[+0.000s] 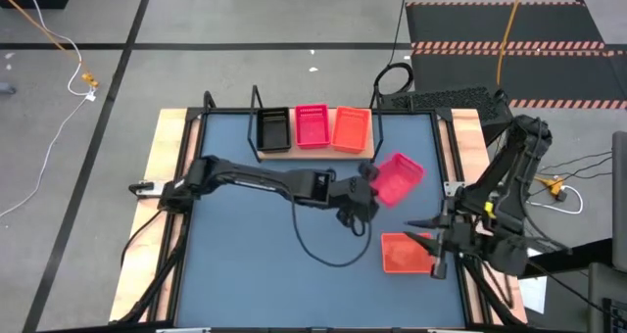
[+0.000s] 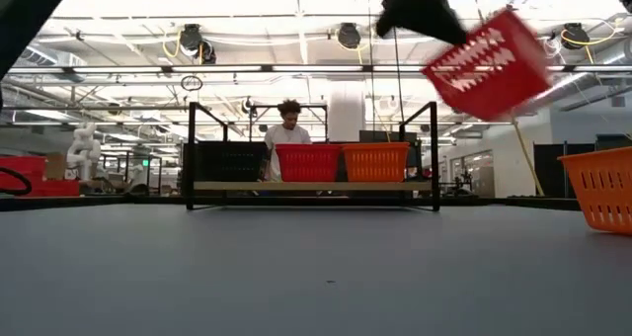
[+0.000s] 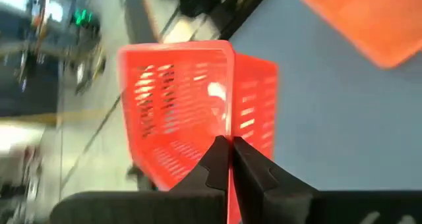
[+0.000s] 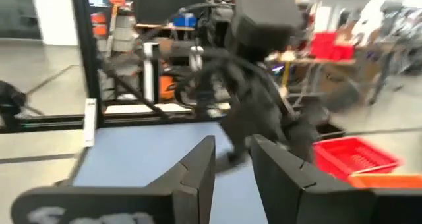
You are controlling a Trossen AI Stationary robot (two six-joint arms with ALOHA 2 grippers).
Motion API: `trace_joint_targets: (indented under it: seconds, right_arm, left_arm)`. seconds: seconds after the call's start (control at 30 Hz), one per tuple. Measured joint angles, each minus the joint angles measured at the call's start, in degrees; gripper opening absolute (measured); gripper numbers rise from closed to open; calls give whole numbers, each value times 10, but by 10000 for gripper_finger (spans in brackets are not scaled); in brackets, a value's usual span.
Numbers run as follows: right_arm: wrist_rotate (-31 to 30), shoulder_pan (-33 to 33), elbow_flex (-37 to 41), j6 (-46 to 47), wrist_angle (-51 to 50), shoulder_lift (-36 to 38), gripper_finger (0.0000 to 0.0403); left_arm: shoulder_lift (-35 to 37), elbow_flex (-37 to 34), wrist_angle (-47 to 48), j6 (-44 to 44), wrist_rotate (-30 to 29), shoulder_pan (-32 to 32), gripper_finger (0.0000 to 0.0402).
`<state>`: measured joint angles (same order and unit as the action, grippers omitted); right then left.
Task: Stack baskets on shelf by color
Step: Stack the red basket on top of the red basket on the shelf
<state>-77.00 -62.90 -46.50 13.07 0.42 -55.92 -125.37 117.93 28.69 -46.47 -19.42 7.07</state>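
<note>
Gripping a pink-red basket by its rim, the left pincer holds it tilted in the air above the blue-grey worktop, in front of the shelf's right end. The left wrist view shows the 2 dark fingers pressed together on the basket's thin wall, its mesh sides facing the camera. From table height the same basket hangs high up, slanted, clear of the surface.

On the shelf, a light wooden plank on a black wire frame at the far side of the worktop, stand 3 baskets in a row: a black basket at the left, a second pink-red basket in the middle and an orange basket at the right, each just beside the next. In the low view the pink-red one and the orange one sit side by side on the plank.

Another orange basket lies on the worktop near the front right. The right pincer hovers at that basket's right edge, its fingers standing partly apart with nothing between them; they are well above the basket and do not touch it.

A person is visible in the room behind the shelf.
</note>
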Motion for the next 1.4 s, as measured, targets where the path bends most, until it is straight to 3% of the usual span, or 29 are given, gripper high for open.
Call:
trace_joint_targets:
  seconds: [0.27, 0.57, 0.8, 1.07, 1.4]
  right_arm:
    - [-115, -77, 0, -64, 43, 0, 92]
    - [-130, -108, 0, -83, 64, 0, 92]
    - [-130, -107, 0, -118, 97, 0, 92]
    - [-130, -107, 0, -129, 101, 0, 92]
    - [-130, -107, 0, -124, 101, 0, 92]
  left_arm:
    - [107, 0, 107, 73, -119, 10, 7]
    - [201, 0, 178, 130, -186, -25, 4]
    - [199, -25, 243, 193, -186, -121, 3]
    - [198, -156, 161, 200, -181, -225, 3]
    - [198, -264, 86, 196, -160, -246, 3]
